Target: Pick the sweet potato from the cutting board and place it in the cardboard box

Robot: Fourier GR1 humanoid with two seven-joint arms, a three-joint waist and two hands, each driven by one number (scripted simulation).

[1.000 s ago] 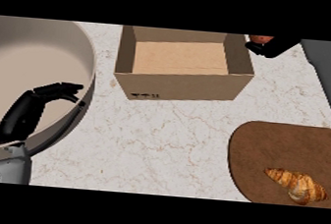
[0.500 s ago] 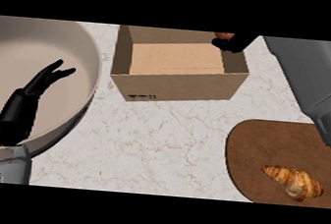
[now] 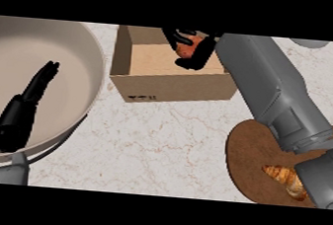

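My right hand (image 3: 191,49) reaches from the lower right over the open cardboard box (image 3: 173,84), its black fingers curled round the orange sweet potato (image 3: 188,48), which hangs inside the box's opening near the back. The brown cutting board (image 3: 252,156) lies at the lower right, partly under my right forearm. My left hand (image 3: 25,108) rests at the left with straight fingers, in front of a big pale bowl.
A croissant (image 3: 287,180) lies on the cutting board, half hidden by my right arm. The large pale bowl (image 3: 85,68) fills the left side, right beside the box. Marbled counter (image 3: 159,148) stretches between bowl and board.
My right arm has swung in from the upper right, bringing the sweet potato over and into the box's opening. The left hand has straightened its fingers and shifted slightly.
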